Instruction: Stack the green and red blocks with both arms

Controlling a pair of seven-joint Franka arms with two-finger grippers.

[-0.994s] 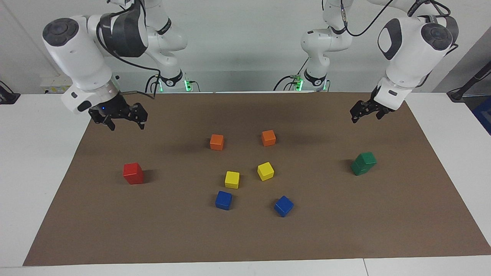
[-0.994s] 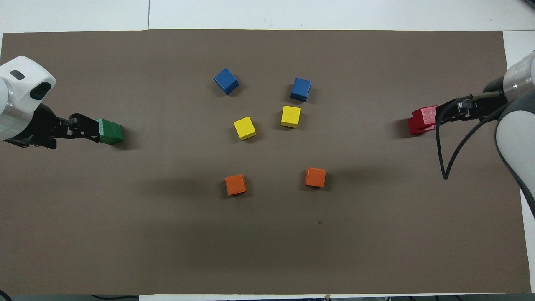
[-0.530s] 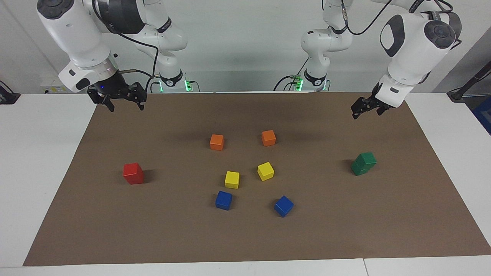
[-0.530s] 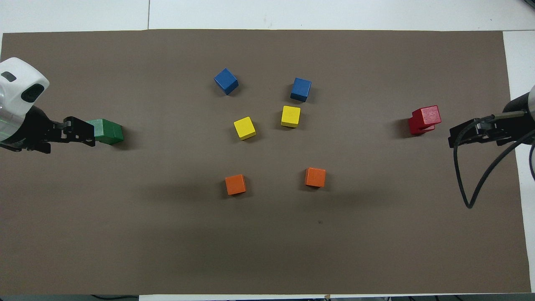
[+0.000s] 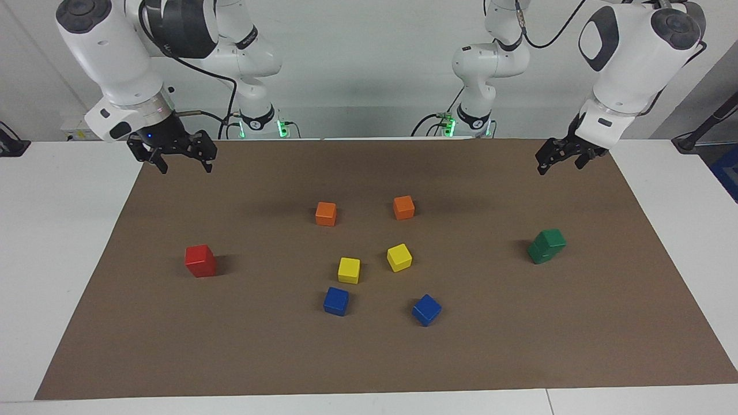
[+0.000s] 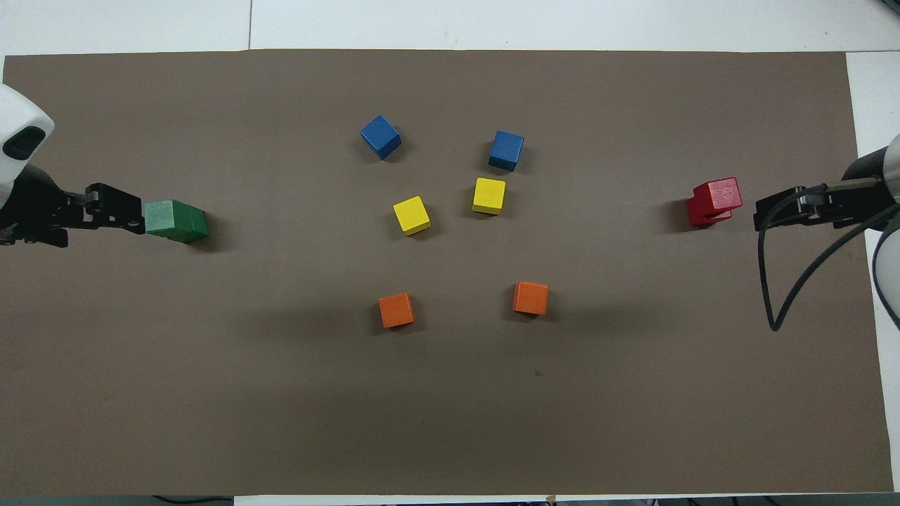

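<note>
Both stacks look built: your green stack [image 5: 546, 246] sits at the left arm's end, the red stack [image 5: 200, 260] at the right's. Left end effector [image 5: 562, 158] and right end effector [image 5: 180, 157] hang open and empty (each raised over the mat edge nearest its base).

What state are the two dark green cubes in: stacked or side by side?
Stacked. The upper dark green cube sits on the lower green cube, turned slightly off square. No tool touches them.
</note>
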